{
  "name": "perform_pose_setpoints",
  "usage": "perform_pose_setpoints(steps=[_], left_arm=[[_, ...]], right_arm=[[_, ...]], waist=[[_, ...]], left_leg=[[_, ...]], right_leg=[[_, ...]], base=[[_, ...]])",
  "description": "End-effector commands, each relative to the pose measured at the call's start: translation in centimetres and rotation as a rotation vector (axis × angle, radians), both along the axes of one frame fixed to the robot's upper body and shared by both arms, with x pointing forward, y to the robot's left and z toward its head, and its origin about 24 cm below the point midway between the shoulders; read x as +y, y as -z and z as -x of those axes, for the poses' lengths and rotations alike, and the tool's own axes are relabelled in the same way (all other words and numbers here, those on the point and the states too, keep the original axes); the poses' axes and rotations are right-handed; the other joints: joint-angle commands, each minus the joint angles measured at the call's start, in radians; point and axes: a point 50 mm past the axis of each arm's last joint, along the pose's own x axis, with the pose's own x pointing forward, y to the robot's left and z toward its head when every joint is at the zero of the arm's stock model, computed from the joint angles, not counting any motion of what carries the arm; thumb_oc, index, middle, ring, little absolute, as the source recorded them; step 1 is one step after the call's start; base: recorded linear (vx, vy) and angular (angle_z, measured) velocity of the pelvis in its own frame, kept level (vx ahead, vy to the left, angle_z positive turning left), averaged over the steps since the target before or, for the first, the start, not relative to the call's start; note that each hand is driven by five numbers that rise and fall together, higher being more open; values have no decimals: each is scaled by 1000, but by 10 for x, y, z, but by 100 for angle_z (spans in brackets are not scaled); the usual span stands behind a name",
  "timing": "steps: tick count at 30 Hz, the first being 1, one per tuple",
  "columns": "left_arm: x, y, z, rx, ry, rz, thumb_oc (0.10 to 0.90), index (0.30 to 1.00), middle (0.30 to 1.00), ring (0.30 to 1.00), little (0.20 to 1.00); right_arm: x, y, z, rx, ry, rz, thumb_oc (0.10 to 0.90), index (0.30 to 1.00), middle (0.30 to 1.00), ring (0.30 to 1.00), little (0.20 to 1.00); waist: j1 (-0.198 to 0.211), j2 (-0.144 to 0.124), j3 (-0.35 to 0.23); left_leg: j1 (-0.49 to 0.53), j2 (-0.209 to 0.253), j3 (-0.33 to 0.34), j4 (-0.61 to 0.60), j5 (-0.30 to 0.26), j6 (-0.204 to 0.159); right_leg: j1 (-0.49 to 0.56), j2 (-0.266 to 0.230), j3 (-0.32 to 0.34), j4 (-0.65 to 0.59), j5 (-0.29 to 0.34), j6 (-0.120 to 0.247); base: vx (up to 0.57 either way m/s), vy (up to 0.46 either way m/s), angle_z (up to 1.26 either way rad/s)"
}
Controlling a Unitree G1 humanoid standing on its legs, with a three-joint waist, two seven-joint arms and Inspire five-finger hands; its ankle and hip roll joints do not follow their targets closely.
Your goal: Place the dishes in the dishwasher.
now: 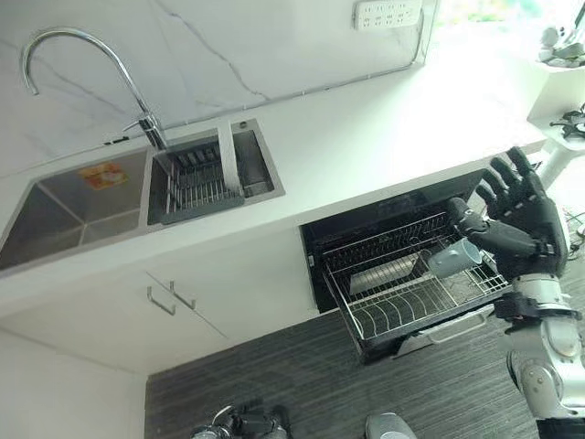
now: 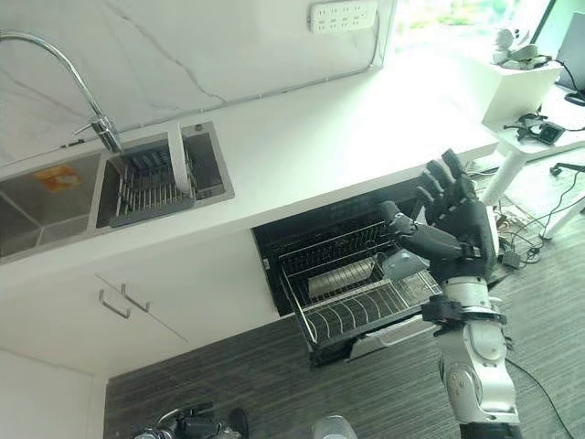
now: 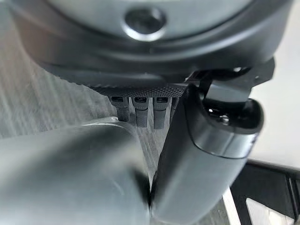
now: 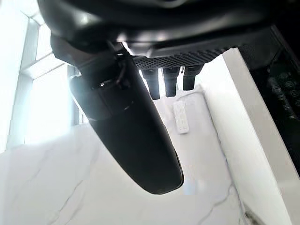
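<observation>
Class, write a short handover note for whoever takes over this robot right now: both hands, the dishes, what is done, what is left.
Right robot hand: open, raised above the pulled-out dishwasher rack, holding nothing.
Left robot hand: low, over the floor, fingers relaxed, holding nothing.
Done: a cup lies tilted in the rack below the right thumb.
Left: a white dish stands in the sink's rack; it probably goes in next.

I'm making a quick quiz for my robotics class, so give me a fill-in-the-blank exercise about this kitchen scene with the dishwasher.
1. The dishwasher rack is pulled ____ from under the counter.
2. The right hand is raised beside the rack with its fingers ____.
3. A pale cup sits in the rack, lying on its ____.
4. The curved faucet stands behind the ____ on the counter's left.

Missing words: out; open; side; sink
</observation>
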Motion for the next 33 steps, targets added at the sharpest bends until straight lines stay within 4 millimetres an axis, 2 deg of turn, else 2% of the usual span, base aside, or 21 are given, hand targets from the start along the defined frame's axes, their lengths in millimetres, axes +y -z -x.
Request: perform_pose_setpoints(steps=[1,2,3,4,5,6,9,12,15,18,25,28,29,30,31,33], left_arm=[[-9,2,9,29,68,42,800,900,900,900,900],[-8,3,11,49,42,35,800,900,900,900,900],[4,7,28,94,-33,-6,800,900,900,900,900],[5,8,29,98,-42,-10,800,900,900,900,900],[7,9,33,115,-59,-21,800,900,900,900,900],[7,9,36,118,-65,-24,800,900,900,900,900],[6,12,48,134,-96,-32,800,900,900,900,900],[7,13,55,135,-122,-44,800,900,900,900,900],[7,13,58,138,-135,-72,800,900,900,900,900],[16,12,64,142,-194,-112,800,900,900,900,900],[13,12,63,126,-206,-122,800,900,900,900,900],[11,12,57,101,-222,-126,800,900,900,900,900],[10,11,53,88,-234,-125,800,900,900,900,900],[10,10,51,82,-236,-127,800,900,900,900,900],[11,9,51,84,-237,-133,800,900,900,900,900],[11,10,54,95,-243,-140,800,900,900,900,900]], right_arm=[[13,-61,4,-319,-58,46,800,900,900,900,900],[15,-61,3,-326,-52,27,800,900,900,900,900],[27,-56,-3,-315,-123,14,800,900,900,900,900],[29,-56,-4,-313,-130,13,800,900,900,900,900],[32,-55,-6,-313,-140,20,800,900,900,900,900],[32,-55,-5,-319,-142,26,800,900,900,900,900],[31,-61,-4,-338,-148,30,800,900,900,900,900],[26,-60,-2,-330,-127,4,800,900,900,900,900],[31,-53,-3,-316,-160,15,800,900,900,900,900],[32,-51,-5,-302,-164,13,800,900,900,900,900],[31,-56,-5,-315,-168,31,800,900,900,900,900],[31,-58,-4,-320,-170,34,800,900,900,900,900],[31,-57,-4,-317,-166,30,800,900,900,900,900],[30,-56,-3,-317,-161,31,800,900,900,900,900],[31,-54,-4,-313,-161,33,800,900,900,900,900],[35,-53,-6,-313,-162,37,800,900,900,900,900]], waist=[[14,14,-55],[16,13,-65],[54,21,-64],[57,20,-64],[61,13,-62],[61,9,-68],[76,-9,-77],[83,-11,-91],[89,-8,-92],[98,-17,-93],[94,-22,-81],[95,-39,-64],[104,-58,-46],[112,-64,-35],[123,-51,-23],[128,-25,-21]], left_leg=[[-31,7,-36,82,-173,31],[-23,-22,-20,82,-192,57],[-5,-18,79,82,-220,83],[-6,-17,85,82,-222,84],[-9,-28,87,82,-231,88],[-18,-36,85,82,-228,87],[-25,-70,82,82,-233,85],[-23,-90,60,82,-237,94],[-20,-100,37,82,-241,94],[-17,-77,49,82,-232,68],[-6,-57,42,82,-212,38],[23,-72,48,82,-193,32],[31,-91,47,82,-158,31],[26,-102,39,82,-141,31],[0,-117,6,82,-156,38],[-40,-118,-20,82,-152,36]], right_leg=[[39,40,-152,-4,-48,-8],[23,17,-152,-4,-15,12],[-1,5,-315,-4,71,24],[-5,11,-322,-4,68,22],[-20,57,-328,-4,26,5],[-37,71,-330,-4,14,-6],[-73,82,-346,-4,-11,-22],[-65,92,-321,-4,-16,-23],[-77,93,-304,-4,-13,-20],[-83,90,-314,-4,-28,-29],[-70,107,-318,-4,-41,-50],[-54,101,-303,-4,-43,-62],[-37,91,-282,-4,-37,-68],[-28,90,-270,-4,-35,-69],[-21,109,-254,-4,-36,-66],[-18,137,-245,-4,-45,-65]], base=[[154,343,-19],[121,595,-57],[95,578,-50],[-4,428,-114],[-43,116,-165],[-54,124,-150],[-38,22,-18],[37,-100,34],[38,-185,10],[-2,-336,6],[-2,-156,4],[47,-103,25],[89,-110,10],[131,-84,2],[105,-5,0],[131,64,5]])
